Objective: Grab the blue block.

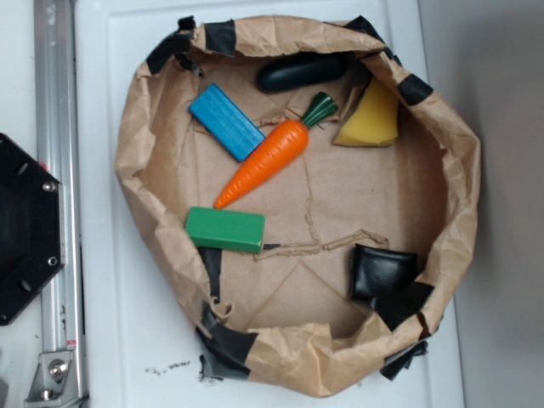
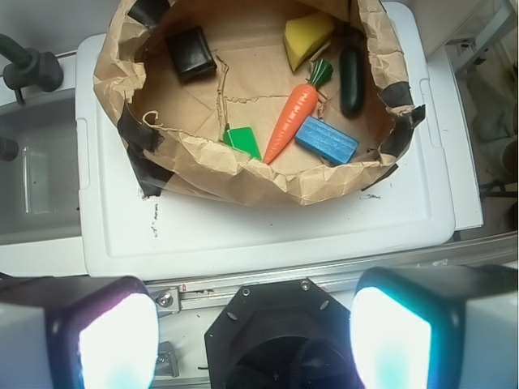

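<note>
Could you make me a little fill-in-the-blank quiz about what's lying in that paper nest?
1. The blue block lies beside the orange ____.
2. The block nearest the carrot's pointed tip is coloured ____.
3. The yellow wedge sits next to a long ____-coloured vegetable.
4. The claw's two fingers stand ____, holding nothing.

Missing words: carrot; green; dark; apart

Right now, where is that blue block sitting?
In the exterior view the blue block lies in the upper left of the brown paper bowl, close beside the orange carrot and above the green block.
</note>
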Tool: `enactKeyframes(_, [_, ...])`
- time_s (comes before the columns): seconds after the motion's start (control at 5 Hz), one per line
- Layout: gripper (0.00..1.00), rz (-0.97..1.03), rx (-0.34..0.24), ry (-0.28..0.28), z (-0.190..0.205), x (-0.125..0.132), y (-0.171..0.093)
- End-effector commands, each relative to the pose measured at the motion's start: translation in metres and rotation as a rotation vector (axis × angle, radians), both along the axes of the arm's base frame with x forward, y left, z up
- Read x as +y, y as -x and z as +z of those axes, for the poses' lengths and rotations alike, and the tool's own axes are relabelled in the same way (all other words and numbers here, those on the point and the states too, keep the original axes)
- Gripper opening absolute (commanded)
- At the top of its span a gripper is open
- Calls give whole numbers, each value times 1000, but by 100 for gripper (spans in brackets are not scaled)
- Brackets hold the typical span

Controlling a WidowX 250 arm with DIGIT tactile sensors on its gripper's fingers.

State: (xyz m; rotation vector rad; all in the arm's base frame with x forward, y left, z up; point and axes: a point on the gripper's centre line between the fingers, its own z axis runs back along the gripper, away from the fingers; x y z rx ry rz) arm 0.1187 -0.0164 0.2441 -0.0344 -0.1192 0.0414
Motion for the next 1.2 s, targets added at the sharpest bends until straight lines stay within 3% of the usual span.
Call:
enactKeyframes(0.0, [100,0,0,0,0,0,0])
enactKeyframes(0.2, [100,36,73,-95,-50,40,-50])
enactKeyframes(0.4, [100,-44,31,-66,-85,57,-105])
enactKeyframes(0.6, [100,-240,6,-94,-111,52,-137])
enactKeyframes(0.8, [100,-392,1,-104,-137,43,-121])
enactKeyframes(1.0, [100,-494,29,-159,-168,43,-109])
